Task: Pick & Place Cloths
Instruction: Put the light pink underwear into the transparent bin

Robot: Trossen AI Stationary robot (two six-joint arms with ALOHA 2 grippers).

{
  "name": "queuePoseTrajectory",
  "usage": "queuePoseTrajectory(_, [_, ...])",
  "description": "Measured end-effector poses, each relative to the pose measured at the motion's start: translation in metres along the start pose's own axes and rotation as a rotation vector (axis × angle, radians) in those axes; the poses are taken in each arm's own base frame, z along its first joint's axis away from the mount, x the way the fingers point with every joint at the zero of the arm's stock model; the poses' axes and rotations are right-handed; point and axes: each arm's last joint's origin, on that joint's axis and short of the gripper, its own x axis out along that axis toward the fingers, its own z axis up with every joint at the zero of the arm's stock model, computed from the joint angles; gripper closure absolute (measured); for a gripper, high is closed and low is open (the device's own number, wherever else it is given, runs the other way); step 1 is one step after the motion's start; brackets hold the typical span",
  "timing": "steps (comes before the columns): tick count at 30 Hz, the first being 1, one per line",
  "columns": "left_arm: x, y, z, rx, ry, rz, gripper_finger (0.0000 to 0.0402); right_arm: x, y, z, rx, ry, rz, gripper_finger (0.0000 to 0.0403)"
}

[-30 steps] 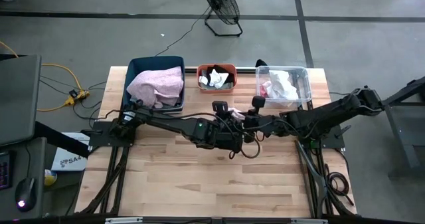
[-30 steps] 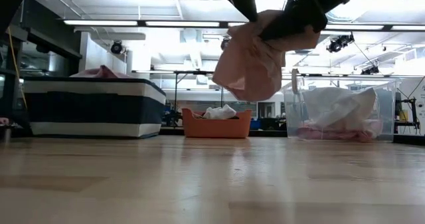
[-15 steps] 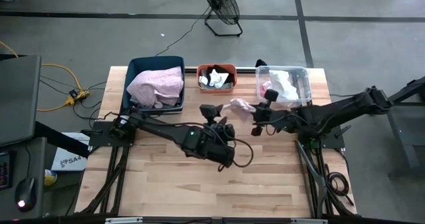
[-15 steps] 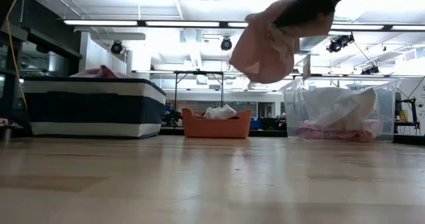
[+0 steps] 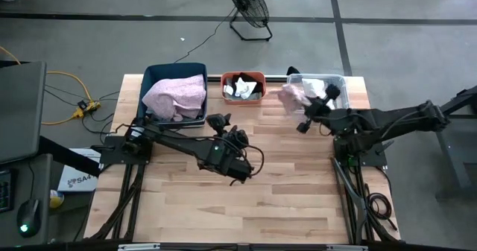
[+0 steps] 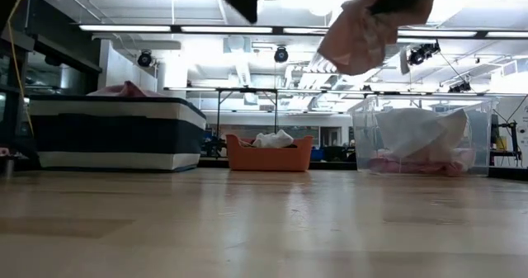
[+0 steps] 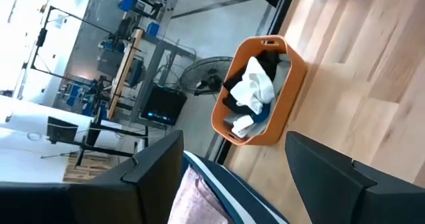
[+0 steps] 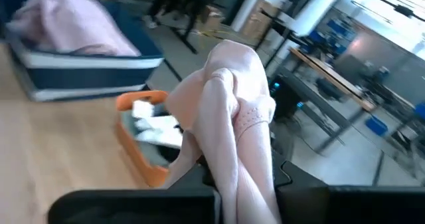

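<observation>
Carrying a pale pink cloth (image 5: 292, 96), our right end effector (image 5: 303, 109) hangs above the far right part of the tabletop (image 5: 298, 199), just at the near-left corner of the clear bin (image 5: 341, 82). Its fingers are closed on the cloth: in the right wrist view the fabric (image 8: 232, 111) rises bunched out of the clamp, folded over itself. In the low view the same cloth (image 6: 360, 39) dangles high, clear of the wood, slightly left of the clear bin (image 6: 429, 138).

The relation we judge decisive is this: the bin's open mouth lies to the right and a little farther away from the end effector, while the cloth sits on the end effector's far-left side, toward the orange bin (image 5: 243, 87). So the cloth appears to be over the bin's left edge or just short of it; we cannot tell which. The cloth has no clear long axis; it is a crumpled lump. If the clear bin is the target, we think the arm must travel a bit more rightward and away before letting go, or the piece may catch the rim.

Our left end effector (image 5: 222, 124) waits above mid-tabletop, nearer the blue bin (image 5: 173, 72), with its fingers spread apart and nothing between them, as the left wrist view shows. The right arm is plainly the nearer one to the clear bin.
</observation>
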Motion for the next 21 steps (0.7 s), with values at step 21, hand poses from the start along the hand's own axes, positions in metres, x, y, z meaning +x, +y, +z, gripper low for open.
queuePoseTrajectory(21, [0.04, -0.067, -0.046, -0.116, 0.039, -0.12, 0.0149, 0.015, -0.065, -0.04, 0.078, 0.311, -0.343, 0.0383])
